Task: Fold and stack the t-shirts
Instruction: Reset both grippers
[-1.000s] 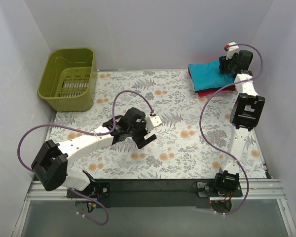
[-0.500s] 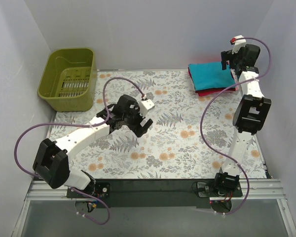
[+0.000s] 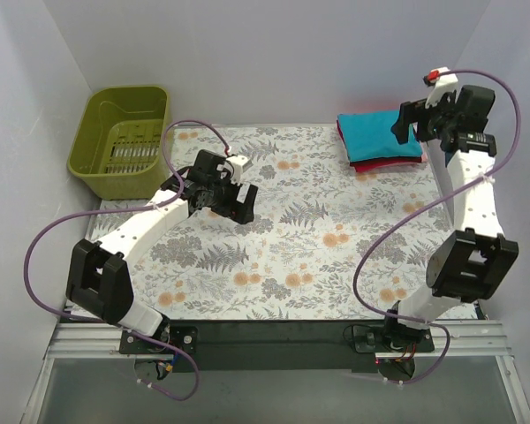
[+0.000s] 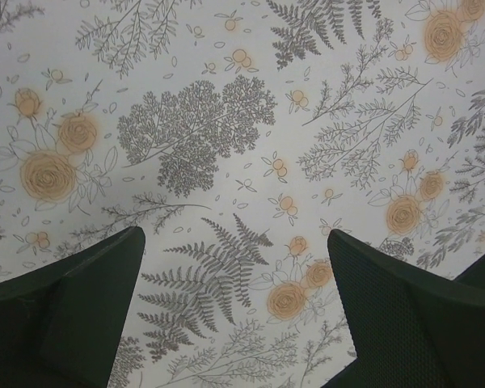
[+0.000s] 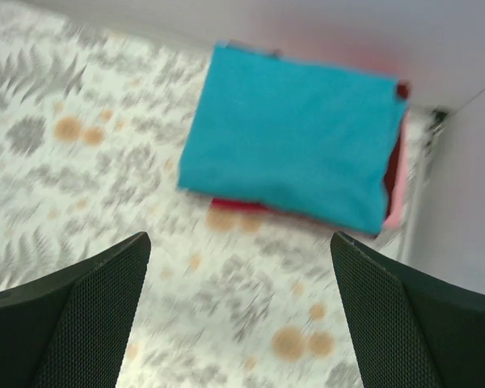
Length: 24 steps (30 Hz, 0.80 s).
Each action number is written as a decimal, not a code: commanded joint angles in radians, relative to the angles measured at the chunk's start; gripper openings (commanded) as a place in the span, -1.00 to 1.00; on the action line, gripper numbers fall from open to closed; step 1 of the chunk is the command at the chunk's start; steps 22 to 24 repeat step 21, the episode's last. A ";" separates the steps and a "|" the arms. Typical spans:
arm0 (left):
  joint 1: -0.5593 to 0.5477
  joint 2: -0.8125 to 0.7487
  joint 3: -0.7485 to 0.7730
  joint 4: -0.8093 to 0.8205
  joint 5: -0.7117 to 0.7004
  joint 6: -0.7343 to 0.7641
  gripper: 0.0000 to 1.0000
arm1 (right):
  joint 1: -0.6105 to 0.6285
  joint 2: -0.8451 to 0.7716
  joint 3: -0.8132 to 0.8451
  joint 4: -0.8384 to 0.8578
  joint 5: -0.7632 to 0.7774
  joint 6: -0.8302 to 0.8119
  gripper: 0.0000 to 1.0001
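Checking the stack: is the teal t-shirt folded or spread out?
Folded: the teal t-shirt lies as a neat flat rectangle atop the dark red shirt, no sleeves showing.

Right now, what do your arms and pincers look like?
White links, black joints and a looping purple cable on the left arm and right arm. Black left pincer and right pincer, mesh-textured fingers. Small red mark atop the right wrist.

The right gripper (image 3: 405, 125) is now lifted clear above the right edge of the t-shirts (image 3: 375, 137), its jaws spread wider than a second ago. The left gripper (image 3: 230, 199) now sits farther left of the t-shirts than before.
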 commanded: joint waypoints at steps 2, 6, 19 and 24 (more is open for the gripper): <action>0.037 -0.033 -0.026 -0.055 0.077 -0.105 0.95 | 0.006 -0.147 -0.200 -0.184 -0.110 -0.008 0.97; 0.038 -0.103 -0.123 -0.048 0.079 -0.141 0.95 | 0.017 -0.319 -0.429 -0.206 -0.136 -0.038 0.97; 0.041 -0.226 -0.255 -0.049 0.089 -0.145 0.96 | 0.024 -0.490 -0.710 -0.221 -0.165 -0.095 0.97; 0.041 -0.225 -0.233 -0.057 0.085 -0.139 0.96 | 0.024 -0.484 -0.684 -0.218 -0.168 -0.087 0.97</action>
